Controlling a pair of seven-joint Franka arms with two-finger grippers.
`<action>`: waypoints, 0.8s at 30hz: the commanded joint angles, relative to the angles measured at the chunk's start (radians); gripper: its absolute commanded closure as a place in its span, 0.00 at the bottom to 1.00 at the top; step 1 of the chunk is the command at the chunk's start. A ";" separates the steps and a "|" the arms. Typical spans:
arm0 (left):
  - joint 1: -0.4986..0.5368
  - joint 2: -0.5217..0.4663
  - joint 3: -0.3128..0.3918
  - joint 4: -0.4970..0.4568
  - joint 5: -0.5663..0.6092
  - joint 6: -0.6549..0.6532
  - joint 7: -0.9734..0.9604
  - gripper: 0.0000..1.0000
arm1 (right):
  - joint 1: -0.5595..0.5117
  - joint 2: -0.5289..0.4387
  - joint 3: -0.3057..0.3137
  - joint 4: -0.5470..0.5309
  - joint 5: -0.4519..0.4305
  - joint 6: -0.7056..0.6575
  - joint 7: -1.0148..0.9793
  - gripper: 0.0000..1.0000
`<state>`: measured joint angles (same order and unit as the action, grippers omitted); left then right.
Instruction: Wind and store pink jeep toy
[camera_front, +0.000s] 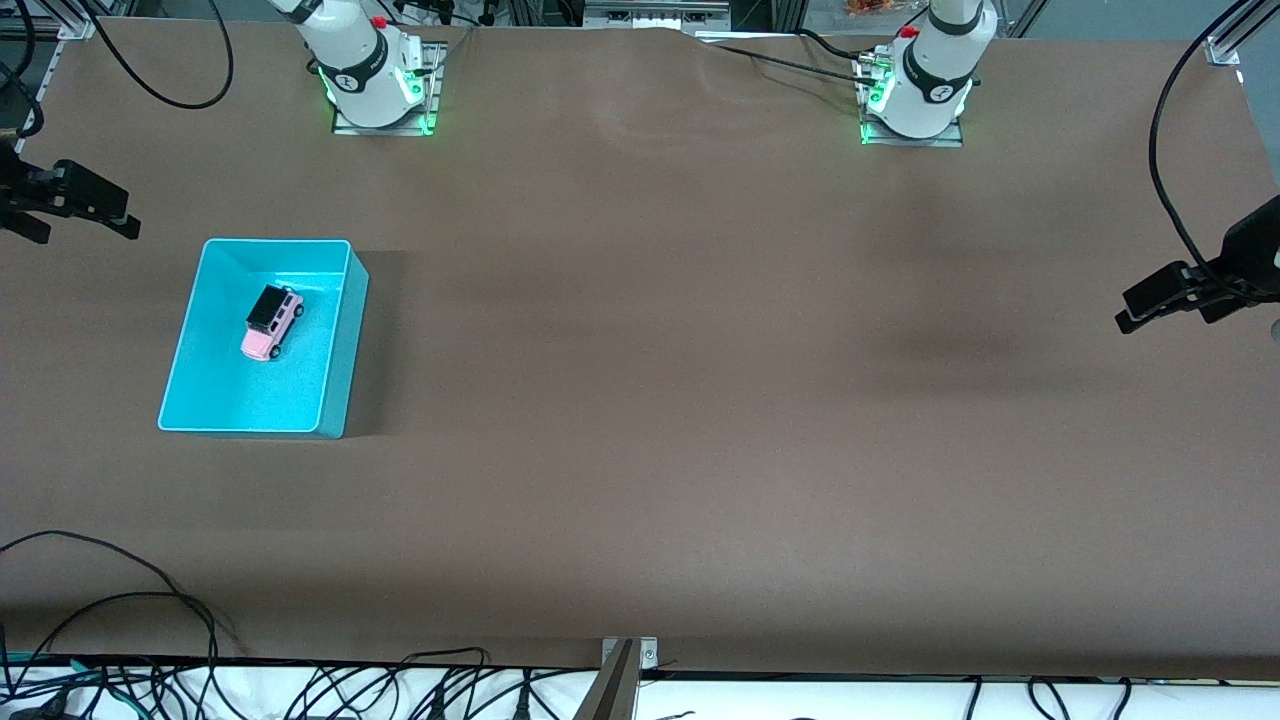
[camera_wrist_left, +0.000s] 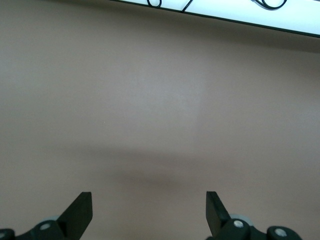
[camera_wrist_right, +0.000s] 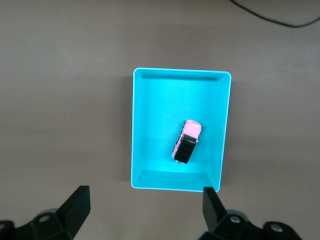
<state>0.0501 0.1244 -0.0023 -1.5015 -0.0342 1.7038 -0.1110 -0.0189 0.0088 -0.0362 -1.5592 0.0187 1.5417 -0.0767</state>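
The pink jeep toy (camera_front: 272, 322) sits on its wheels inside the turquoise bin (camera_front: 340, 340), set at a slant, roughly in the middle of the bin floor and clear of all four walls. The bin stands on the brown desk (camera_front: 700, 400) toward the right arm's end. From how things lie, the storing looks done, so little seems left to spoil.

Still, a few things could go wrong from here. If the jeep's spring is wound, it might roll and bump a wall, though the bin's sides look tall enough to keep it in. If an arm goes back down for it, the slanted car is small and a finger could catch the rim and shove the light bin across the desk.

The right tool (camera_wrist_right: 145, 200) hangs high above the desk beside the bin, fingers spread wide, holding and touching nothing. The left tool (camera_wrist_left: 150, 205) waits over bare desk at the left arm's end, well apart from the bin, equally wide and empty.
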 joint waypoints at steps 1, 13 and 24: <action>0.001 -0.008 -0.001 -0.006 -0.007 -0.007 0.005 0.00 | 0.011 0.000 0.001 0.011 -0.013 -0.020 0.040 0.00; 0.001 -0.008 -0.001 -0.006 -0.007 -0.007 0.005 0.00 | 0.011 0.000 -0.001 0.011 -0.013 -0.018 0.032 0.00; 0.001 -0.006 -0.001 -0.006 -0.007 -0.007 0.005 0.00 | 0.011 -0.003 0.001 0.024 -0.020 -0.023 0.031 0.00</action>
<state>0.0501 0.1250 -0.0023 -1.5015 -0.0342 1.7038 -0.1110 -0.0130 0.0085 -0.0356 -1.5589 0.0187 1.5386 -0.0499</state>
